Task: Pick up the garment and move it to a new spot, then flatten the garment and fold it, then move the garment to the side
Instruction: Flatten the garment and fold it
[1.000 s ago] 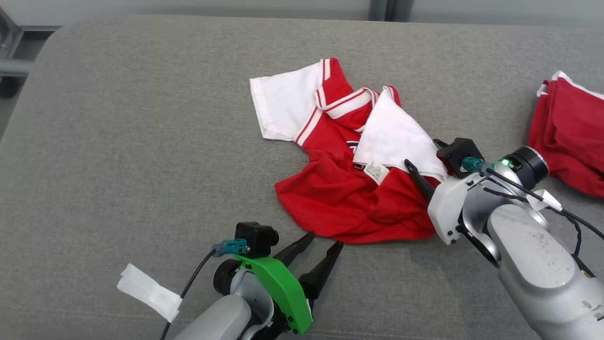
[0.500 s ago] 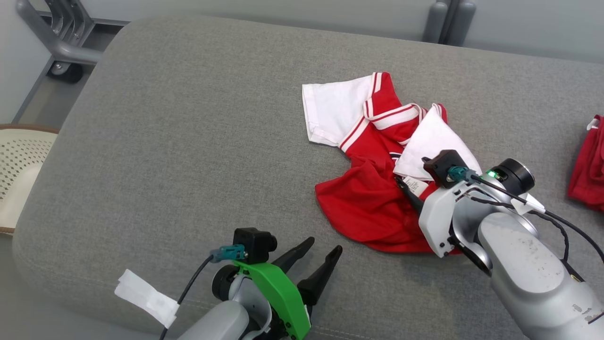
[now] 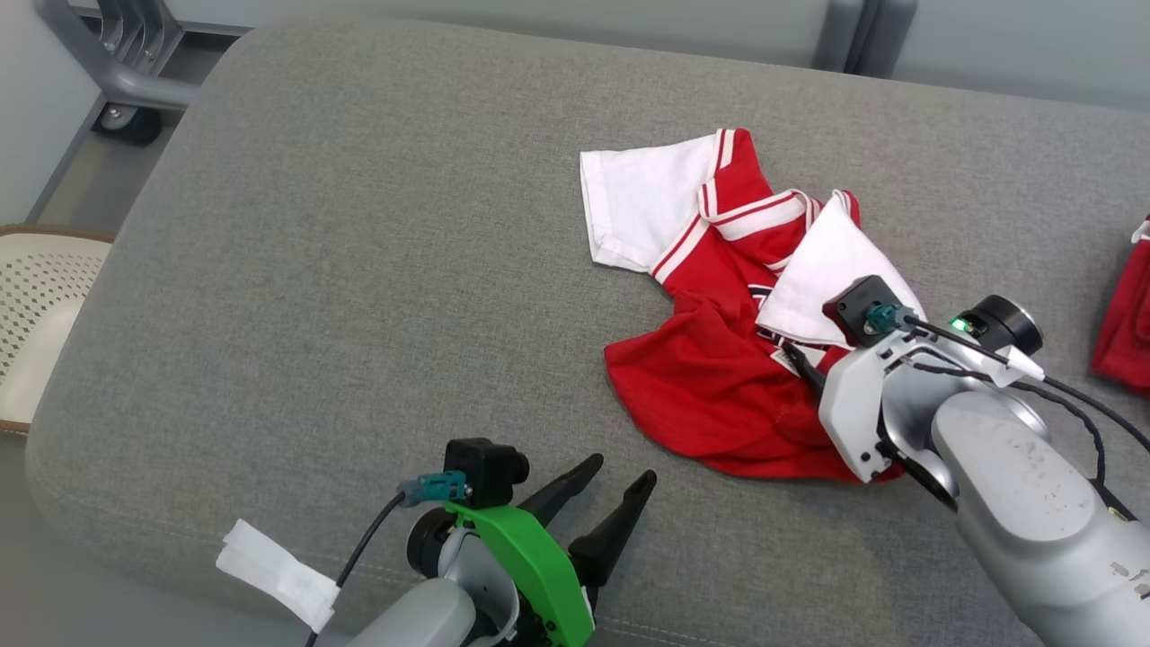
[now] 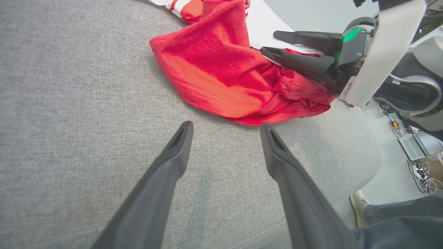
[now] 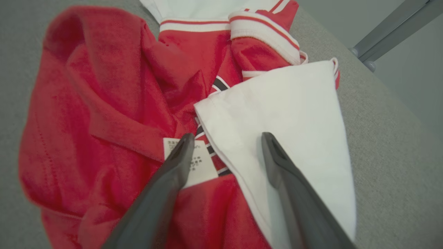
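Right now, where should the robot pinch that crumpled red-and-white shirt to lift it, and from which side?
Probably the hemmed edge of the white sleeve on the shirt, coming from above on the robot's right side. That edge lies loose on top, and the open right gripper straddles it.

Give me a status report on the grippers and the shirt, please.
Left gripper open, hovering short of shirt. Right gripper open, straddling its white sleeve edge. Shirt crumpled on table, ungrasped. Second red garment far right.
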Available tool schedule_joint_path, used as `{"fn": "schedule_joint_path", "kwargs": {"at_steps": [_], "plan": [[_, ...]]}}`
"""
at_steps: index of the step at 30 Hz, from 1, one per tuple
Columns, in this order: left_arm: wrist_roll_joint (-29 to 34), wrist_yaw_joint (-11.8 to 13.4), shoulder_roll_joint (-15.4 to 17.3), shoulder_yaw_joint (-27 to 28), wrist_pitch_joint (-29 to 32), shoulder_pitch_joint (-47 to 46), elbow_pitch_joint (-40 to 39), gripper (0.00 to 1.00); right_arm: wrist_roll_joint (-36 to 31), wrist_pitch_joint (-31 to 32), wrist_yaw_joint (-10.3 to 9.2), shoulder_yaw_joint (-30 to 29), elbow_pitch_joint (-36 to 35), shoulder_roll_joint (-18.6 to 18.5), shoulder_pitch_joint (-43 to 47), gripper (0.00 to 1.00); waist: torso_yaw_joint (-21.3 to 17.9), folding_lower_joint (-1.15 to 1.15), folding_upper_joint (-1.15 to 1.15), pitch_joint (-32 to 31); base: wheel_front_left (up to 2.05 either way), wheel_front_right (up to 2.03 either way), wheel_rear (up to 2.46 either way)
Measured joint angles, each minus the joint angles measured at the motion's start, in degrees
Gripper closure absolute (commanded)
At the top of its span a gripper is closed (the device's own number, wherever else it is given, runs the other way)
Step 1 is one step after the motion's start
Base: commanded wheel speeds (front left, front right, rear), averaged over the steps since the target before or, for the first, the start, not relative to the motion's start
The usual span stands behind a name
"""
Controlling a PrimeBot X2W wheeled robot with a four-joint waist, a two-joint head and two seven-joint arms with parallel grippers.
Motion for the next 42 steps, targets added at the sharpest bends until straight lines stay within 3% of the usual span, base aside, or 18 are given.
{"fn": "schedule_joint_path", "kwargs": {"at_steps": [11,22,24,25,28,32,42], "plan": [[0.0,0.01,0.02,0.35,-0.11,-0.07,-0.6,0.0,-0.12,2.49,0.01,0.91,0.41,-2.31,-4.45,0.0,1.44,0.0,0.0,2.42,0.0,0.0,0.0],[0.0,0.01,0.07,0.77,-0.78,-0.08,-0.55,0.0,1.01,3.45,0.02,2.68,1.08,-2.33,-4.7,0.0,2.12,0.0,0.0,2.84,0.0,0.0,0.0],[0.0,0.01,0.09,0.79,-0.79,-0.08,-0.55,0.0,1.32,3.42,0.02,2.69,1.03,-2.35,-4.9,0.26,2.07,0.0,0.0,2.84,0.0,0.0,0.0],[0.0,0.01,0.11,0.8,-0.85,-0.08,-0.53,0.0,1.42,3.33,0.02,2.69,1.0,-2.37,-5.14,0.49,2.02,0.0,0.0,2.82,0.0,0.0,0.0],[0.0,0.01,0.37,1.14,-1.31,-0.08,-0.27,0.0,1.42,1.98,0.02,2.75,0.64,-2.36,-6.16,0.62,1.71,0.0,0.0,2.56,0.0,0.0,0.0],[0.0,0.01,0.51,1.03,-1.31,-0.07,-0.18,0.0,2.36,0.89,0.02,1.42,0.14,-2.34,-6.75,0.97,1.11,0.0,0.0,1.96,0.0,0.0,0.0],[0.0,1.02,1.9,2.03,-1.85,-0.03,-0.42,0.0,5.55,-0.09,-0.19,-2.08,-0.7,-2.71,-6.61,1.0,-1.48,0.0,0.0,0.81,0.0,0.0,0.0]]}}
